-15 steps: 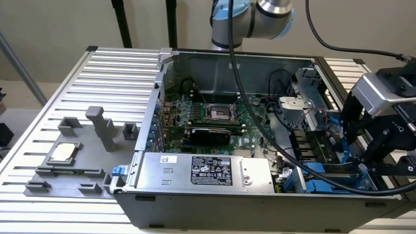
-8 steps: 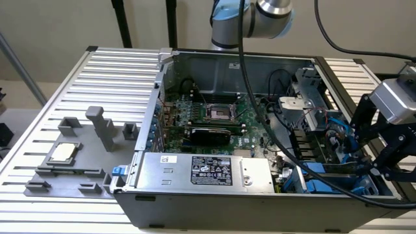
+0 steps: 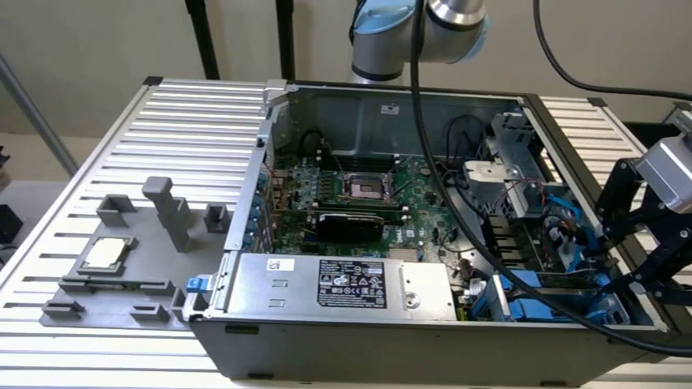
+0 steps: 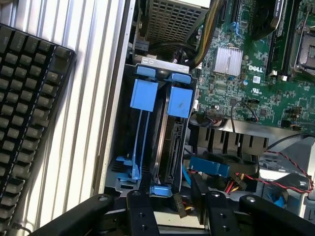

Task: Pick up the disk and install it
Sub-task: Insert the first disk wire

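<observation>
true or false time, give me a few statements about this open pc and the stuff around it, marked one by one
1. The computer case is open, with its motherboard exposed. True.
2. The gripper clamps a blue drive carrier. False: it is open and empty, over the blue carriers in the bay.
3. A keyboard lies on the slotted table beside the case. True.
4. The silver chip sits in the motherboard socket. False: it rests on the grey fixture outside the case, at the exterior view's left.
</observation>
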`<state>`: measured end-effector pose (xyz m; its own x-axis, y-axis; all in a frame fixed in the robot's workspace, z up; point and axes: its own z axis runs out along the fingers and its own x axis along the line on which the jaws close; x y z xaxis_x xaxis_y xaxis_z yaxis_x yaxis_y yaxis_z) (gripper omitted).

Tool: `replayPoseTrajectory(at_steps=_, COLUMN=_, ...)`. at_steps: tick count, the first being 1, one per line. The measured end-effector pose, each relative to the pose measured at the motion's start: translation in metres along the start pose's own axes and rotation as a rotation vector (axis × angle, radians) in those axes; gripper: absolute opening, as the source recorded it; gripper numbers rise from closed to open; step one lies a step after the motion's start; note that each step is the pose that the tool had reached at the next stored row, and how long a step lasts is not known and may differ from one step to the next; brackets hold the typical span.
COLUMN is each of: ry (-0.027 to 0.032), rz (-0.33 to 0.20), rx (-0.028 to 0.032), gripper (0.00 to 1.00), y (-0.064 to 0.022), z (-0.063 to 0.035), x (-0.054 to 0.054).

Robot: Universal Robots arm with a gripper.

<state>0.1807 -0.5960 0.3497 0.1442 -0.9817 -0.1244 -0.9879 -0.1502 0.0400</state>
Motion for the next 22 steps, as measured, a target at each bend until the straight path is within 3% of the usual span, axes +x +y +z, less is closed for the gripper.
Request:
replayPoseTrajectory(at_steps=3, ry=-0.0016, rz=-0.004, rx=-0.0057, gripper=0.44, y=-0.0005, z=0.0006, x=0.0003)
replayPoseTrajectory(at_steps=6, ry=-0.0031, rz=-0.007, rx=-0.0115, gripper=0.29, y=-0.0009, z=0.0009, x=0.0005)
replayPoseTrajectory(at_steps=8, ry=-0.004, rz=-0.009, rx=-0.0145, gripper=0.29, y=-0.0011, z=0.001, x=0.0005)
replayPoseTrajectory(at_steps=19, ry=-0.0057, rz=-0.028, rx=-0.0198, gripper=0.29, y=-0.0032, z=0.0023, x=0.001)
replayPoseTrajectory(at_steps=21, ry=-0.0059, rz=-0.03, rx=-0.0212, gripper=0.2, y=-0.0035, z=0.0024, x=0.0011)
replayPoseTrajectory(at_steps=22, ry=-0.006, rz=-0.031, rx=-0.0221, gripper=0.2, y=-0.0037, z=0.0024, x=0.0011)
